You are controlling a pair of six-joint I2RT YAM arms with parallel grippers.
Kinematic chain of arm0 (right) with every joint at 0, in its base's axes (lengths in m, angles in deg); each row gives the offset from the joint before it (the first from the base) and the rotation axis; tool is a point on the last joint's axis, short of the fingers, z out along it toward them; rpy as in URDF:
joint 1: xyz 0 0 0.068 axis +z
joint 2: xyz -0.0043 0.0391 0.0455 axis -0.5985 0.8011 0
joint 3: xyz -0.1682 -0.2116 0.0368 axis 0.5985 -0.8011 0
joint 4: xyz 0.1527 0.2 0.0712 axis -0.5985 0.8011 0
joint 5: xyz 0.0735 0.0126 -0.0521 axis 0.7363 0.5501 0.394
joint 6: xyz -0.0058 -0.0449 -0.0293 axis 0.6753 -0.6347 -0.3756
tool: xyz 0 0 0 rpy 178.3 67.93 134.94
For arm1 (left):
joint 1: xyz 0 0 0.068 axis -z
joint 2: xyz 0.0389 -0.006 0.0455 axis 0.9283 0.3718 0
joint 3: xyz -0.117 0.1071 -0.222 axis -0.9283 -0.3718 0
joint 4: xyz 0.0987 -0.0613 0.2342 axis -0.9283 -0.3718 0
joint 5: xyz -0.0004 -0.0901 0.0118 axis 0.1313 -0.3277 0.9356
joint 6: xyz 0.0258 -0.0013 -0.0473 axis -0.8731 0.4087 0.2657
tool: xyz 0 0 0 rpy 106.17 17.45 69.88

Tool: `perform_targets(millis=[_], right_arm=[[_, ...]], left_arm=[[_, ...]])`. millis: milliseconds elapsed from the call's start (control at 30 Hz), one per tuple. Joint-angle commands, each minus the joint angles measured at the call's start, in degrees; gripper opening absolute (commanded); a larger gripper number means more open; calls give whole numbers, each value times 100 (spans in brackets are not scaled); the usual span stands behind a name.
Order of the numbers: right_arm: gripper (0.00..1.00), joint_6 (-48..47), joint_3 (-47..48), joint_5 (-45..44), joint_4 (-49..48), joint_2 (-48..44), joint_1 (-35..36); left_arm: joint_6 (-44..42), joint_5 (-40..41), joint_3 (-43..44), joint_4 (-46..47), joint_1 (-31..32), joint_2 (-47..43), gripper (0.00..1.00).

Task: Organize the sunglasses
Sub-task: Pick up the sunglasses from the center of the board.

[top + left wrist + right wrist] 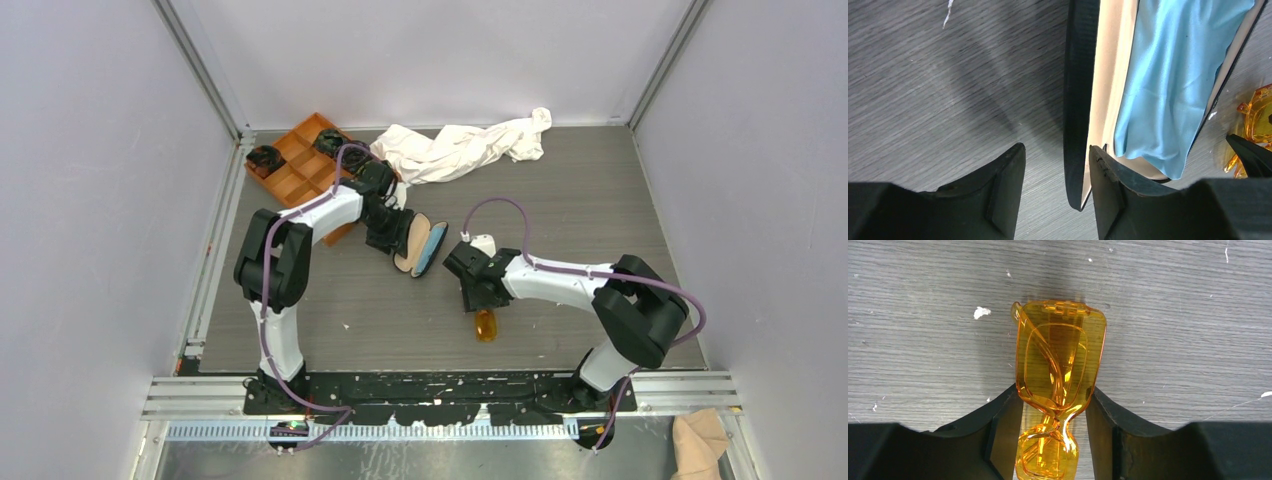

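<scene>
Orange translucent plastic sunglasses (1060, 355) pinched between right fingers (1004, 432); slick lens could twist free. Open left fingers (1004, 185) straddle black oval case (1079, 100) rim.

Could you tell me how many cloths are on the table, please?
2: a white cloth crumpled at the back edge, and a blue cloth inside the open case.

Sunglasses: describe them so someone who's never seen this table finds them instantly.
On the grey table, look toward the near edge, at the right arm's tool. The sunglasses sit between its fingers: small, folded, see-through amber. The orange tray at the back left is opaque, and the black case nearby holds a blue cloth.
</scene>
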Motion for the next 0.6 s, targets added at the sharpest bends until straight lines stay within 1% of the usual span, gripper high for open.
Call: perform_targets(millis=[0, 100, 233, 433, 567], right_arm=[[45, 171, -167, -172, -88, -173, 45], [43, 154, -238, -191, -147, -278, 45], [40, 20, -311, -176, -253, -484, 41], [37, -338, -417, -35, -490, -819, 46], [34, -668, -546, 116, -691, -1020, 52]], left_arm=[[-38, -135, 228, 19, 19, -9, 47], [-48, -127, 196, 25, 39, -55, 39], [-173, 98, 168, -13, 138, -175, 33], [-467, 504, 79, -34, 334, -428, 27], [-604, 578, -52, 56, 407, -613, 9]])
